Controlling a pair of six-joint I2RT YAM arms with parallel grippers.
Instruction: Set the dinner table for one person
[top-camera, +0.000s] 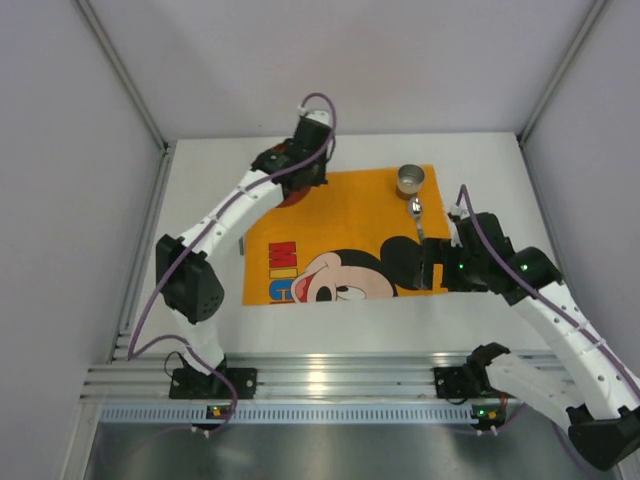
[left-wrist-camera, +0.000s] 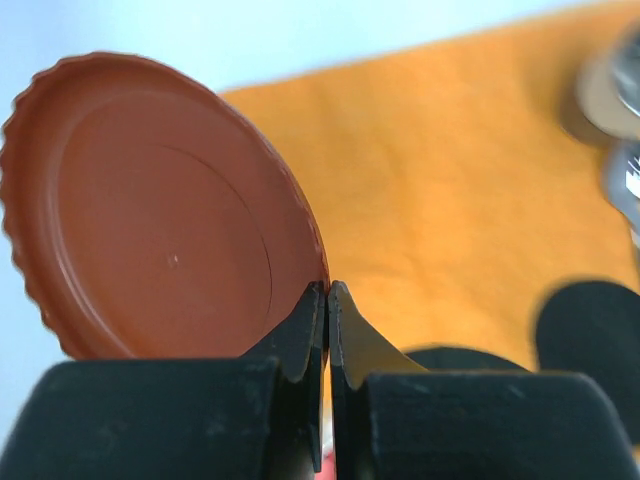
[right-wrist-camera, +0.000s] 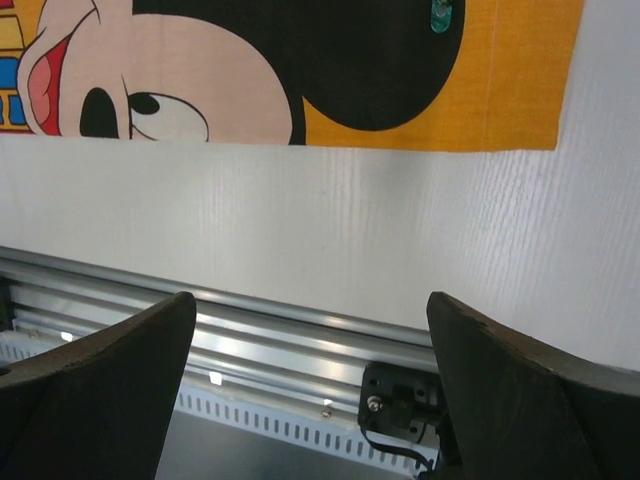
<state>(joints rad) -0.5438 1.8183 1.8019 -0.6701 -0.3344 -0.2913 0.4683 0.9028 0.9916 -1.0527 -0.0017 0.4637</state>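
Note:
My left gripper (top-camera: 300, 178) is shut on the rim of a reddish-brown plate with a scalloped edge (left-wrist-camera: 160, 210), held tilted over the far left corner of the orange cartoon-mouse cloth (top-camera: 340, 215). In the top view only a sliver of the plate (top-camera: 292, 198) shows under the wrist. In the left wrist view the left gripper (left-wrist-camera: 328, 300) has its jaws pressed together on the rim. A metal cup (top-camera: 410, 180) and a spoon (top-camera: 417, 214) lie on the cloth's far right. My right gripper (top-camera: 405, 265) is open and empty over the cloth's near right corner, and in its own view (right-wrist-camera: 310, 305) it is above the white dinner table (right-wrist-camera: 350, 230).
The aluminium rail (right-wrist-camera: 250, 340) with the arm bases runs along the table's near edge (top-camera: 320, 375). Grey walls and frame posts (top-camera: 125, 75) enclose the table on the left, back and right. Bare white tabletop (top-camera: 205, 190) shows left of the cloth.

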